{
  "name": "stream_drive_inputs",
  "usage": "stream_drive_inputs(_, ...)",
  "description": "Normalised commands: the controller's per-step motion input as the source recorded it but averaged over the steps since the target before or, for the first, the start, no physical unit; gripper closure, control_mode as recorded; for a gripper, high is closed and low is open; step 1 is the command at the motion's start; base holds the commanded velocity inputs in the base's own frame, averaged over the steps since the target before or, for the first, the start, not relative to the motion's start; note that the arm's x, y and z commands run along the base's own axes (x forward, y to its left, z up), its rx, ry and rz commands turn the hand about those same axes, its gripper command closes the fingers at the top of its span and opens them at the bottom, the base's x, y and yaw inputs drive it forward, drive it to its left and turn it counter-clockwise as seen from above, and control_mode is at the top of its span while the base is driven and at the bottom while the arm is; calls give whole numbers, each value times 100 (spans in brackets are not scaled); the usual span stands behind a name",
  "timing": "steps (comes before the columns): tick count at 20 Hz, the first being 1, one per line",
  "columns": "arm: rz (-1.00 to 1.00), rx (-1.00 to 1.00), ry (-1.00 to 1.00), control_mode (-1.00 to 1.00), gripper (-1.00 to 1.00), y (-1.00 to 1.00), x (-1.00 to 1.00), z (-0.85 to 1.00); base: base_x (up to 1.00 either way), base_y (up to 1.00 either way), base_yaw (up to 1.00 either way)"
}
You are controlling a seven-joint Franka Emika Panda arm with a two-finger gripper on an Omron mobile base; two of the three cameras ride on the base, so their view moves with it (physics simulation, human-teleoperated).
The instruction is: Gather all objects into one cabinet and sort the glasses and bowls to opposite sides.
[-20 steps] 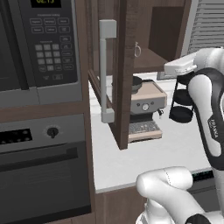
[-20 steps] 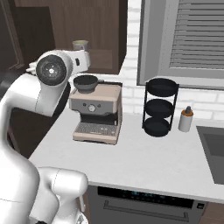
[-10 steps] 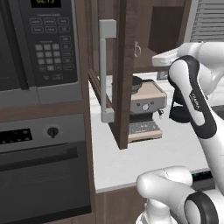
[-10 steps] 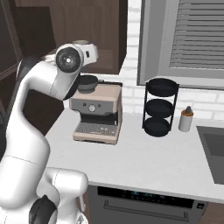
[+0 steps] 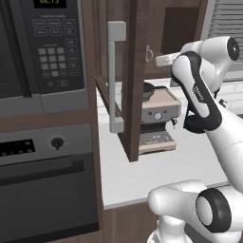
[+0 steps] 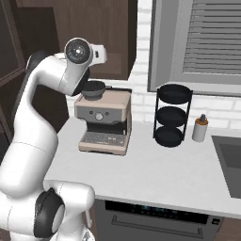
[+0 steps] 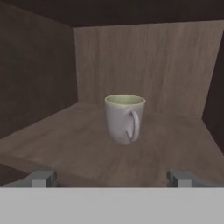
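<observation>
The arm is reaching up into the open cabinet above the coffee machine, and by the look of it this is the approach to pick up a mug, one of the glasses that has to be gathered and sorted to one side. From the hand's own camera that mug stands upright on the cabinet's wooden shelf, roughly in the middle of the compartment, well forward of the back panel and clear of both side walls, with its loop handle turned toward the hand and its pale greenish inside just visible over the rim. The gripper is spread wide, its two tips sitting far apart at the near edge of the shelf with the mug centred between them but still some way ahead; it holds nothing and touches nothing that I can see. I'd judge the next move calls for pushing the hand straight in along the shelf until the fingers flank the mug's body, minding that outward-facing handle, then closing. The cabinet door with its long pale bar handle hangs open just left of the machine. I can't make out a bowl from here.
</observation>
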Motion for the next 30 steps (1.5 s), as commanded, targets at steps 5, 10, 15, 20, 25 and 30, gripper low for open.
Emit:
stream_drive_inputs(5,-3,1,8,-100,-100,3,44,0,0,0,0)
stream_drive_inputs(10,-2,0,4,-100,-100,0,50,0,0,0,0)
stream_drive_inputs(15,-1,0,1,-100,-100,0,40,0,0,0,0)
stream_drive_inputs(20,-1,0,0,-100,-100,0,34,-3,0,0,0)
stream_drive_inputs(25,0,0,0,-100,-100,0,12,-29,0,0,0)
stream_drive_inputs(30,0,0,0,-100,-100,0,5,-40,0,0,0)
